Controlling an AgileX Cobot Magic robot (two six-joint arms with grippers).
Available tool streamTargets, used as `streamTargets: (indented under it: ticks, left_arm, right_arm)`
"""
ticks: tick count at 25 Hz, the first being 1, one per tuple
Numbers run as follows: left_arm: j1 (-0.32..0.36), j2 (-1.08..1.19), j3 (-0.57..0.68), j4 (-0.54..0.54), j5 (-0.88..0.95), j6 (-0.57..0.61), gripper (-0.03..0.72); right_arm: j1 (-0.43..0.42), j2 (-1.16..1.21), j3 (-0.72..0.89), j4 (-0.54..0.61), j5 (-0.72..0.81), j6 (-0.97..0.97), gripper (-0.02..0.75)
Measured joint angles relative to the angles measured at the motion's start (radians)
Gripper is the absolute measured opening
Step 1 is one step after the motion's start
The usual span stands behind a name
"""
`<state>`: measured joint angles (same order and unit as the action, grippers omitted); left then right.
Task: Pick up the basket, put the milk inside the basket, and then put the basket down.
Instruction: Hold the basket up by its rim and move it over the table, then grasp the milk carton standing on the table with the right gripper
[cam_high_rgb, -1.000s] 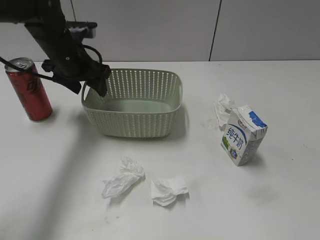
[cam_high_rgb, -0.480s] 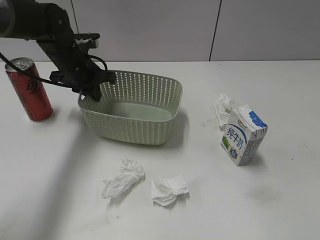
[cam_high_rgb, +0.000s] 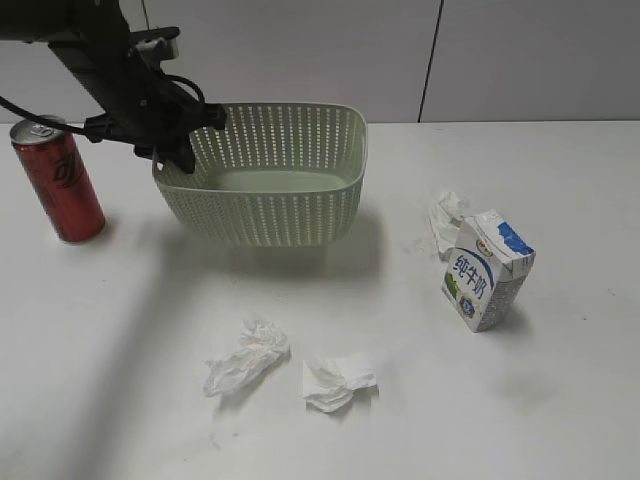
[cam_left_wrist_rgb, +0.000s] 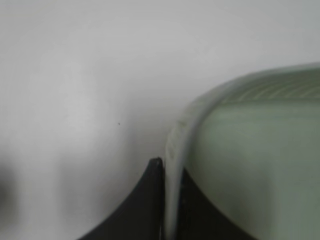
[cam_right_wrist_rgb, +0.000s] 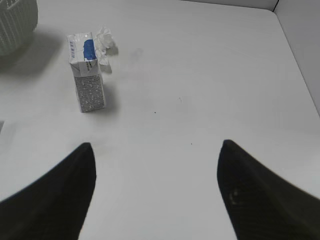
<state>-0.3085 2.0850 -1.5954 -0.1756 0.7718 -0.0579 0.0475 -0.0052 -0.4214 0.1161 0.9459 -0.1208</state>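
One basket (cam_high_rgb: 270, 175) held off the table (cam_high_rgb: 560, 200) at upper left, milk (cam_high_rgb: 486, 270) standing right of centre.
Exterior view: left gripper (cam_high_rgb: 178, 150) clamped on basket's left rim, basket tilted, shadow beneath; can (cam_high_rgb: 58, 180) at far left, tissues (cam_high_rgb: 290, 368) in front. Left wrist view adds only a blurred rim (cam_left_wrist_rgb: 175, 150) between dark fingers (cam_left_wrist_rgb: 145, 200). Right wrist view shows right gripper (cam_right_wrist_rgb: 155, 190) spread wide, holding nothing, milk (cam_right_wrist_rgb: 86, 72) at its upper left.
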Motion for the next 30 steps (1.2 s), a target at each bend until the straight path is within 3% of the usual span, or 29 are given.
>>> streamTargets:
  ticks: [8, 13, 16, 21, 27, 30]
  left_arm:
    - [0.0, -0.02, 0.0, -0.001, 0.024, -0.011, 0.0]
    - [0.0, -0.02, 0.0, 0.0, 0.026, -0.011, 0.0]
    - [0.0, -0.02, 0.0, 0.0, 0.027, -0.011, 0.0]
    - [0.0, -0.02, 0.0, 0.0, 0.028, -0.011, 0.0]
    - [0.0, -0.02, 0.0, 0.0, 0.031, -0.011, 0.0]
    - [0.0, -0.02, 0.0, 0.001, 0.031, -0.011, 0.0]
  right_arm:
    - [0.0, 0.0, -0.006, 0.027, -0.009, 0.001, 0.575]
    - [0.0, 0.07, -0.049, 0.111, -0.282, -0.007, 0.656]
    - [0.0, 0.219, -0.07, 0.181, -0.359, -0.073, 0.672]
    - [0.0, 0.599, -0.16, 0.32, -0.364, -0.284, 0.677]
    - [0.002, 1.051, -0.372, 0.364, -0.263, -0.343, 0.672]
    - [0.044, 1.217, -0.467, 0.358, -0.202, -0.344, 0.669]
